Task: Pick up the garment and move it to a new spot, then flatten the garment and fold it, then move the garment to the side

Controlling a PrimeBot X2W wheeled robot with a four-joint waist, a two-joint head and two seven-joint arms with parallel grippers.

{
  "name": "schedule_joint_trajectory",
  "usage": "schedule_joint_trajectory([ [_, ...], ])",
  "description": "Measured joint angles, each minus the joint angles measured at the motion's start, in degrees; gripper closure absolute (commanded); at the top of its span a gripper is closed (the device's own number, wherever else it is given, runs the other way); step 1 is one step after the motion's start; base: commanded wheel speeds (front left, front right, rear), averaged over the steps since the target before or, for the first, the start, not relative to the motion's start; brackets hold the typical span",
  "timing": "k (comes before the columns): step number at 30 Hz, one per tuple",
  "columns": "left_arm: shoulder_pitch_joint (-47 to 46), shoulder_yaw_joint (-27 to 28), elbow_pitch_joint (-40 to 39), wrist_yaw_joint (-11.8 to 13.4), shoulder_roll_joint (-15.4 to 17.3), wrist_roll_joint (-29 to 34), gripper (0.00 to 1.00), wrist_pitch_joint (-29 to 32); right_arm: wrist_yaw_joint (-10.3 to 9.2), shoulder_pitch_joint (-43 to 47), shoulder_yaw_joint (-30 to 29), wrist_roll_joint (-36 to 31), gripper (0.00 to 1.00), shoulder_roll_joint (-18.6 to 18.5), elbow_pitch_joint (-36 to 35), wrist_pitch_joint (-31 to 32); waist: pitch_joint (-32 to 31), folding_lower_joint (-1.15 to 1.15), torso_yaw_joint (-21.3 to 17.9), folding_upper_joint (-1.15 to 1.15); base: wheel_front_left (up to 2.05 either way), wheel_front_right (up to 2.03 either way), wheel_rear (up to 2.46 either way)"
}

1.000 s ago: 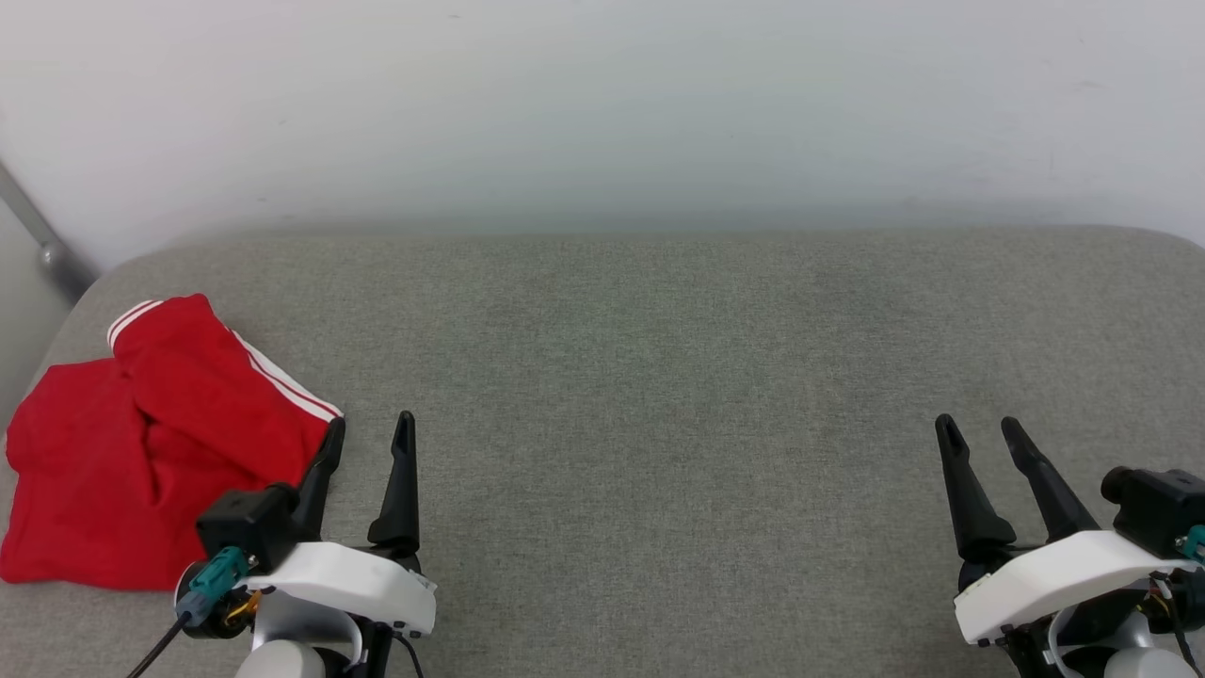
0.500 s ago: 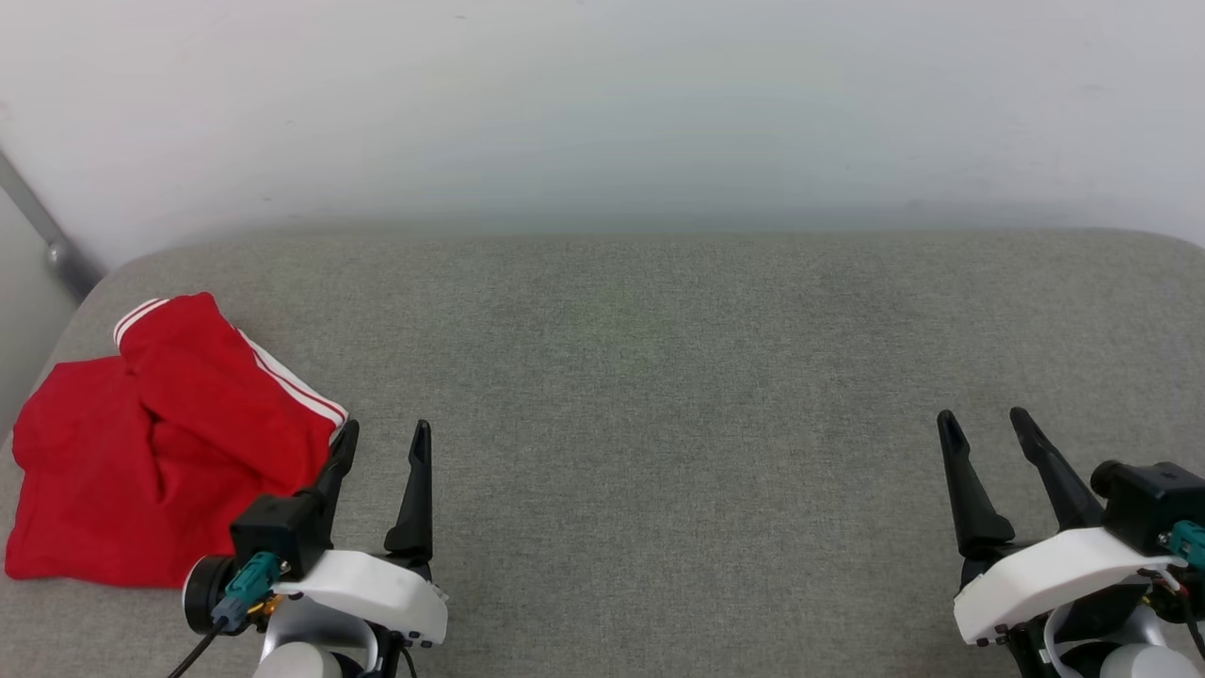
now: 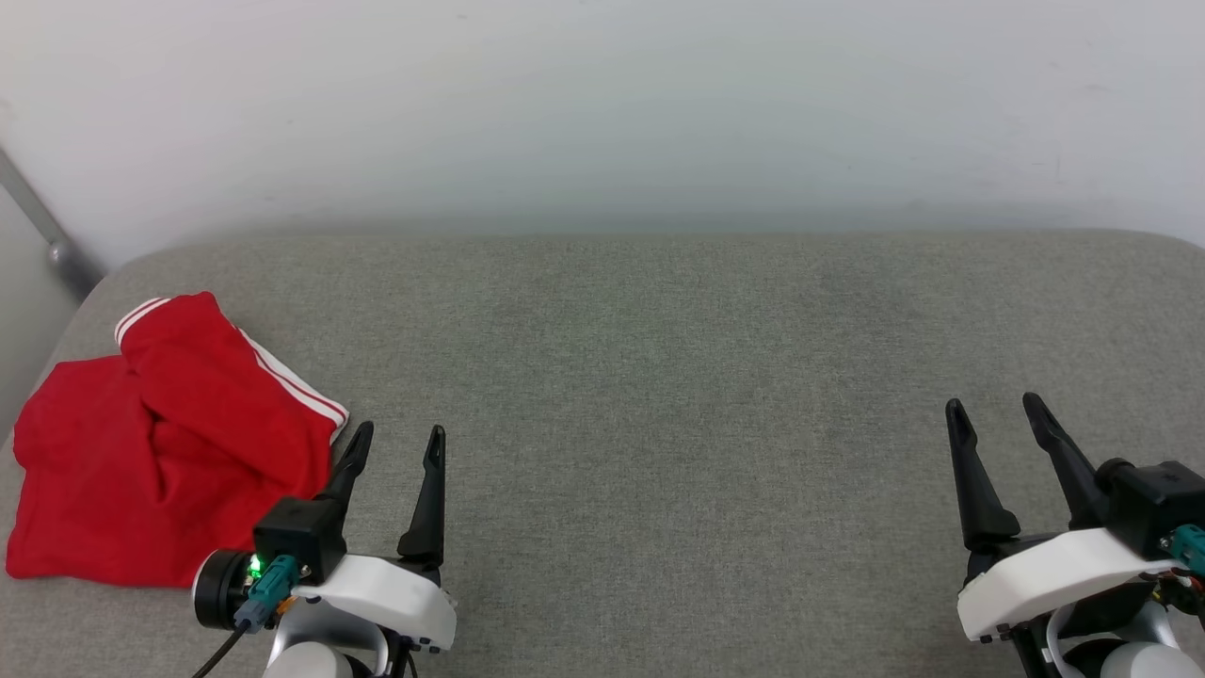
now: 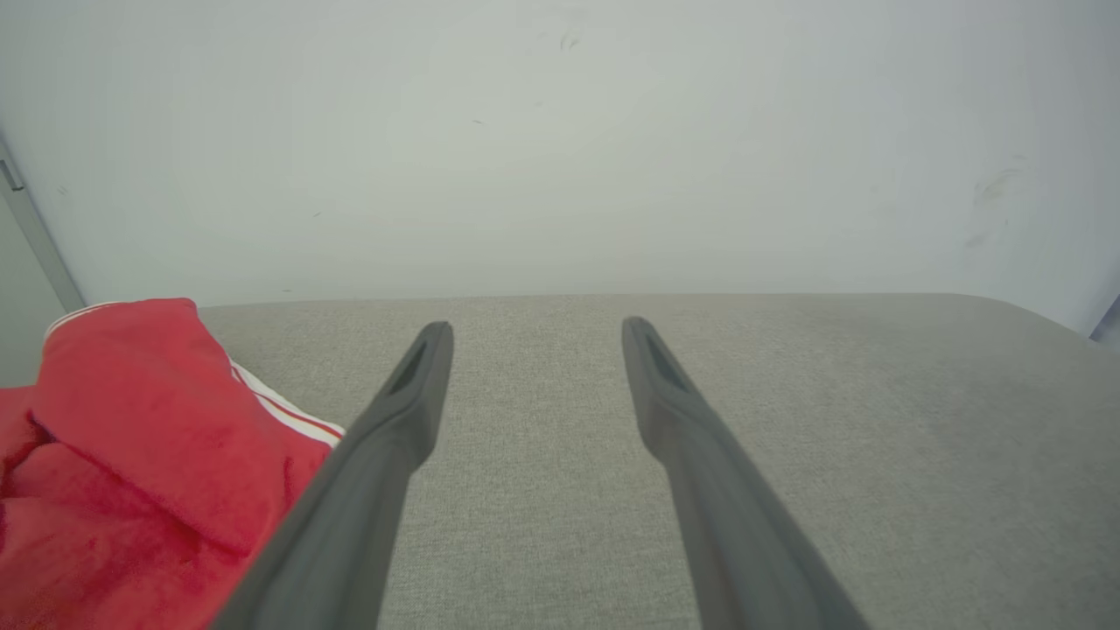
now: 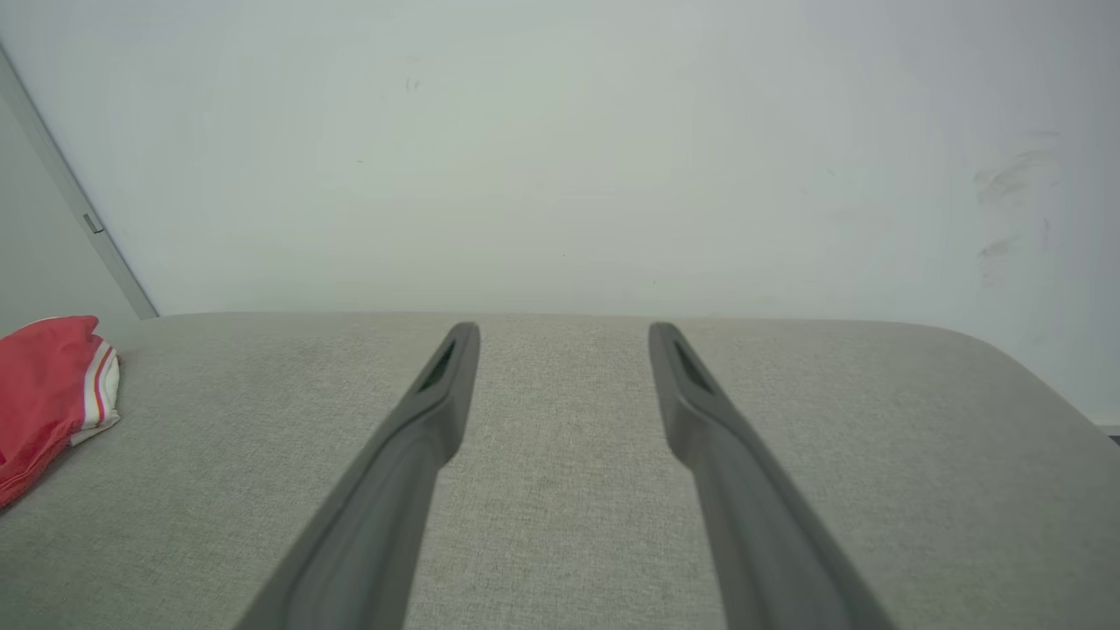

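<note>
A grey fabric surface (image 3: 659, 377) carries the bunched red garment (image 3: 160, 452).

From my end this reads as a plain robot test room or lab corner, though I can't tell which for certain. I work over a wide desk (image 3: 659, 358) wrapped in grey woven cloth, its far corners rounded like a padded mat. Directly behind the desk rises a flat, white painted wall (image 3: 602, 104), with faint dark scuff marks (image 5: 1006, 188) above the desk's right end. Beyond the desk's far left corner a grey metal strip (image 3: 33, 209) slants up the wall. Even, cool light falls across the desk.
</note>
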Motion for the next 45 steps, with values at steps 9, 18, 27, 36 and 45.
schedule_joint_trajectory([
  [9,-0.29,0.38,0.57,0.01,-0.40,2.31,0.00,-0.94,0.00,-0.14,0.19,-2.78,0.00,0.01,-0.11,-0.88,0.11,0.00,0.11,0.00,0.00,0.00,0.00],
  [18,-0.57,0.70,1.47,-0.15,-0.88,3.72,0.00,-1.60,0.00,-0.16,0.26,-5.47,0.00,0.01,-0.21,-1.19,0.17,0.00,0.22,0.00,0.00,0.00,0.00],
  [27,-0.81,1.21,2.02,-0.52,-1.48,2.63,0.00,-1.75,0.00,-0.20,-0.07,-5.23,0.00,0.01,-0.10,-1.27,0.35,0.00,0.39,0.00,0.00,0.00,0.00],
  [36,-0.86,1.68,2.61,-0.64,-1.54,2.54,0.00,-1.75,0.00,-0.25,-0.15,-5.00,0.00,0.02,-0.02,-1.45,0.31,0.00,0.48,0.00,0.00,0.00,0.00],
  [45,-0.86,1.86,2.82,-0.69,-1.53,2.36,0.00,-1.75,0.00,-0.23,-0.19,-4.91,0.00,0.02,-0.18,-1.45,0.25,0.00,1.01,0.00,0.00,0.00,0.00],
])
